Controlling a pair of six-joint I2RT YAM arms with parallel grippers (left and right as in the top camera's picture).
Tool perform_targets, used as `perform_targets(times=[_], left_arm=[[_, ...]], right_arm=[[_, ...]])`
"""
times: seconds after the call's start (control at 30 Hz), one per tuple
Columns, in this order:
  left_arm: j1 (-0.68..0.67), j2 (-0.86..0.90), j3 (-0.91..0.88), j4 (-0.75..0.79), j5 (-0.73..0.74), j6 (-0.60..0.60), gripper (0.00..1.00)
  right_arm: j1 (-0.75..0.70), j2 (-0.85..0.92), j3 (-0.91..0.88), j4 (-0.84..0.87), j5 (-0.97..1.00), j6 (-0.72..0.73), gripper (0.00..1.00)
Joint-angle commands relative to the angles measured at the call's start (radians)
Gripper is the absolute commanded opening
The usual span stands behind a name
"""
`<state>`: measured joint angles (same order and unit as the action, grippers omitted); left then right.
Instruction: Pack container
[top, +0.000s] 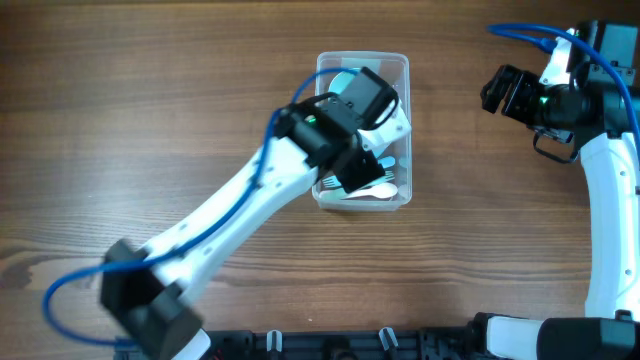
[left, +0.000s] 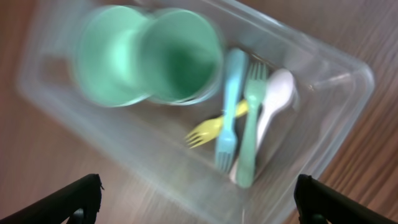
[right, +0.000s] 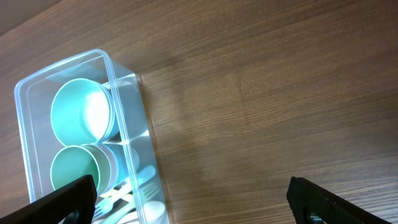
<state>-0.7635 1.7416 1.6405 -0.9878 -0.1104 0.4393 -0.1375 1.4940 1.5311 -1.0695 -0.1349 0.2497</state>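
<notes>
Above the container (left: 351, 70), left hand (left: 199, 202) hovers

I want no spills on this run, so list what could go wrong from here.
1. The left claw hangs open right above the container. If it comes down off-centre, a finger could catch the rim and shove or tip the tub.
2. The forks and white spoon lie loosely crossed, so a bump might flick one out.
3. The left arm hides much of the container from overhead, so a slip there could go unseen.
</notes>
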Motion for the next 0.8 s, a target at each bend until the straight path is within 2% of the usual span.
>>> perform_targets(times=[0.0, 0.07, 0.13, 0.3, 0.4, 0.53, 0.63, 0.7, 0.73, 0.77], left_arm=[[0.037, -0.219, 0.016, -0.051, -0.167, -0.415, 1.00], [0.079, -0.332, 0.016, -0.107, -0.167, -0.583, 1.00], [0.094, -0.419, 0.016, -0.165, -0.155, -0.692, 1.00], [0.094, -0.529, 0.016, -0.245, -0.204, -0.679, 1.00], [0.094, -0.574, 0.016, -0.251, -0.304, -0.680, 1.00], [0.114, -0.668, 0.015, -0.251, -0.335, -0.679, 1.00], [0.237, -0.728, 0.013, -0.251, -0.204, -0.679, 1.00], [0.418, -0.761, 0.013, -0.247, -0.006, -0.674, 1.00], [0.486, -0.771, 0.006, -0.238, 0.075, -0.627, 1.00], [0.583, -0.798, -0.037, -0.183, 0.190, -0.514, 1.00]], right_arm=[[-0.003, 0.006, -0.003, 0.003, -0.013, 0.015, 1.00], [-0.003, 0.006, -0.003, 0.003, -0.013, 0.016, 1.00], [-0.003, 0.006, -0.003, 0.003, -0.013, 0.015, 1.00], [-0.003, 0.006, -0.003, 0.003, -0.013, 0.015, 1.00], [-0.003, 0.006, -0.003, 0.003, -0.013, 0.015, 1.00], [-0.003, 0.006, -0.003, 0.003, -0.013, 0.016, 1.00], [-0.003, 0.006, -0.003, 0.003, -0.013, 0.016, 1.00], [-0.003, 0.006, -0.003, 0.003, -0.013, 0.015, 1.00], [-0.003, 0.006, -0.003, 0.003, -0.013, 0.015, 1.00], [-0.003, 0.006, -0.003, 0.003, -0.013, 0.016, 1.00]])
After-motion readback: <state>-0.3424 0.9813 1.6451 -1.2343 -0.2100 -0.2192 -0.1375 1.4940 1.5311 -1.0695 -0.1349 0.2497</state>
